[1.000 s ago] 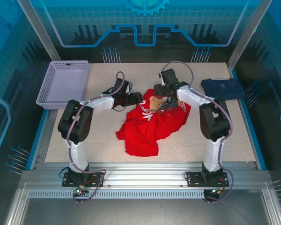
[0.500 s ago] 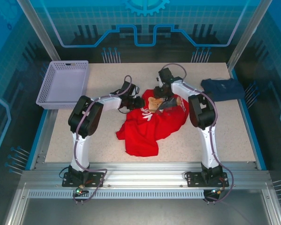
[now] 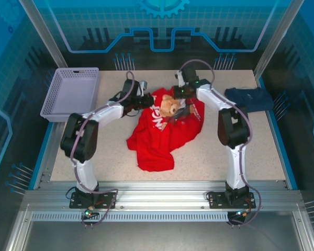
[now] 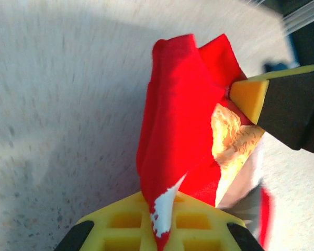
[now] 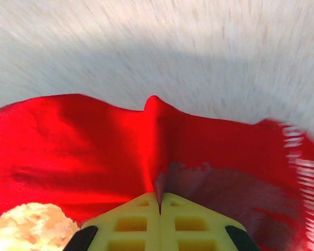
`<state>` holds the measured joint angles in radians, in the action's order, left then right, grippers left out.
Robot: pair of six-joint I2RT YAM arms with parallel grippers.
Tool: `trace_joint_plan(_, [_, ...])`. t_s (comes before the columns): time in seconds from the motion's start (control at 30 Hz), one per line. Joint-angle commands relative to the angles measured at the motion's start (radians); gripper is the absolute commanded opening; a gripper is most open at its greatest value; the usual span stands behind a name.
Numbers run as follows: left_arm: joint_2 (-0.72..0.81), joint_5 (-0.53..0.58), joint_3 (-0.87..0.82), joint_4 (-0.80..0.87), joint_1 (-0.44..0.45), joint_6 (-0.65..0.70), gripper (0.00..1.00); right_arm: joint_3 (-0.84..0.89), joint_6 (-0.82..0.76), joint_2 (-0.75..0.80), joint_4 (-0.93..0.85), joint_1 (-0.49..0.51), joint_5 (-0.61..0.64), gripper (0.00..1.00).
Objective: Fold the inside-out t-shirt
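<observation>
Speckled desk (image 3: 240,151) inside the blue-lit cell, and the red inside-out t-shirt (image 3: 159,138) lies crumpled at its middle, printed graphic showing at the far edge. Left end effector (image 3: 145,99) is clamped shut on a bunched ridge of red cloth; right end effector (image 3: 182,102) is pinched shut on a fold beside the print. The danger, I'd say: each bite looks thin and may catch several layers, so a pull apart could slip free or drag the whole heap askew. Count: one red t-shirt, one folded navy garment (image 3: 248,98) far right, one lavender basket (image 3: 76,69) far left, two end effectors.
</observation>
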<state>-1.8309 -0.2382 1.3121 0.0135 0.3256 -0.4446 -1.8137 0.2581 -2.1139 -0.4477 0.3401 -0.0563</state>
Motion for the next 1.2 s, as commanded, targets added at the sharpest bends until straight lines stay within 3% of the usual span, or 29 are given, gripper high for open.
trace_joint_plan(0.0, [0.189, 0.083, 0.027, -0.045, 0.0, 0.113, 0.0, 0.037, -0.032, 0.211, 0.097, -0.018, -0.023, 0.0])
trace_joint_plan(0.1, [0.347, 0.152, -0.072, -0.082, 0.058, 0.237, 0.01, 0.204, -0.028, 0.369, 0.185, -0.016, -0.012, 0.0])
trace_joint_plan(0.17, [0.448, 0.211, -0.192, -0.126, 0.148, 0.339, 0.04, 0.372, -0.011, 0.495, 0.25, -0.016, 0.038, 0.0])
trace_joint_plan(0.3, [0.569, 0.259, -0.467, -0.209, 0.324, 0.394, 0.2, 0.698, 0.051, 0.685, 0.314, -0.017, 0.15, 0.02])
trace_joint_plan(0.43, [0.613, 0.256, -0.711, -0.27, 0.44, 0.303, 0.48, 0.924, 0.106, 0.781, 0.263, -0.016, 0.171, 0.22])
trace_joint_plan(0.53, [0.649, 0.264, -0.784, -0.262, 0.46, 0.239, 0.56, 1.053, 0.123, 0.829, 0.252, -0.011, 0.17, 0.41])
trace_joint_plan(0.67, [0.669, 0.371, -0.768, -0.21, 0.458, 0.193, 0.64, 1.105, 0.133, 0.849, 0.28, 0.03, 0.137, 0.5])
trace_joint_plan(0.83, [0.532, 0.419, -0.639, -0.091, 0.456, 0.099, 0.67, 1.046, 0.118, 0.765, 0.27, 0.086, 0.169, 0.53])
trace_joint_plan(1.17, [0.211, 0.349, -0.439, -0.013, 0.452, -0.004, 0.67, 0.946, 0.077, 0.625, 0.241, 0.088, 0.176, 0.55])
